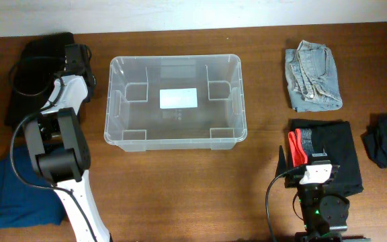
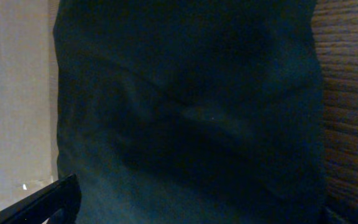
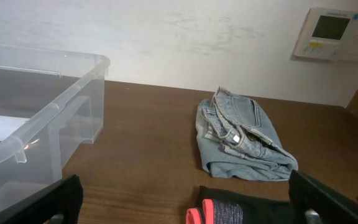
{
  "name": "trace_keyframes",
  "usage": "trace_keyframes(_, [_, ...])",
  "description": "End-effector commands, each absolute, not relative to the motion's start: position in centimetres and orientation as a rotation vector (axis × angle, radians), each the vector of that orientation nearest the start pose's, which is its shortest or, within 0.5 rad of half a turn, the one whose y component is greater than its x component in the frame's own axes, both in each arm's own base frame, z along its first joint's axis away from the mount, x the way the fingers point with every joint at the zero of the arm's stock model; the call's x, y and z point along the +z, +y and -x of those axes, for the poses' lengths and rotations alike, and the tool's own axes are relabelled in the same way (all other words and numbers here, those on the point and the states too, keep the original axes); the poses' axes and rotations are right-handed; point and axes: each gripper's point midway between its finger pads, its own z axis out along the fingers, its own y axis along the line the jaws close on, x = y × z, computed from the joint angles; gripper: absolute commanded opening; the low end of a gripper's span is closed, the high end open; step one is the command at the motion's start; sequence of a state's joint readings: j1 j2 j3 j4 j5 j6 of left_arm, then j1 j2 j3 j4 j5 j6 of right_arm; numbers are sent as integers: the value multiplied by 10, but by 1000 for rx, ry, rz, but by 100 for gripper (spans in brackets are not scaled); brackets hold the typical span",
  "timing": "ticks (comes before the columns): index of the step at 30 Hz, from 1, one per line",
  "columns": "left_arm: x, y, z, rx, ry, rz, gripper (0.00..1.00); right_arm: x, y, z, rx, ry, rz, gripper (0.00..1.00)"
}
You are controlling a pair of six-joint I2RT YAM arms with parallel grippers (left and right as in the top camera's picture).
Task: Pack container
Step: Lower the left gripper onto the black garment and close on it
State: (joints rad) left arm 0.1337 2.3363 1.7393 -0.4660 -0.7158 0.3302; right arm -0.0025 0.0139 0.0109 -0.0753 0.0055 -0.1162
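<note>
Two hands spread wide, neither holding anything. Your container (image 1: 173,59) sits mid-tabletop, upright and empty. Reckon it light, stiff at the rim but springy in the walls, and slick, so it will likely skate if nudged. If you must shift it, pinch the rolled lip on a short side, not the smooth wall. Your left hand (image 1: 72,54) reaches out left of the container, nose down close over a black cloth (image 1: 39,74). Your right hand (image 3: 194,205) hangs right of the container on the robot's side, well above folded dark clothes (image 1: 338,151), aimed towards the jeans (image 1: 312,75).
</note>
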Motion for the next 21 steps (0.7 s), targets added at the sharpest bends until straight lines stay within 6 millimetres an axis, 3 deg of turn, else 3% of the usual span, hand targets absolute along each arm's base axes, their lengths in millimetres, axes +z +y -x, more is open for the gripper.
trace_keyframes(1, [22,191,-513,1169,2643,-28,99,155,-4,-246,-107,1649,83,98])
trace_keyframes(7, [-13,192,-506,1226,2723,-190,99,155,-4,-246,-107,1649,83,98])
trace_keyframes(11, [-20,205,-505,1364,2676,-134,100,155,-4,-246,-107,1649,83,98])
trace_keyframes(21, [-33,230,-488,1387,2728,-88,99,156,-4,-246,-107,1649,83,98])
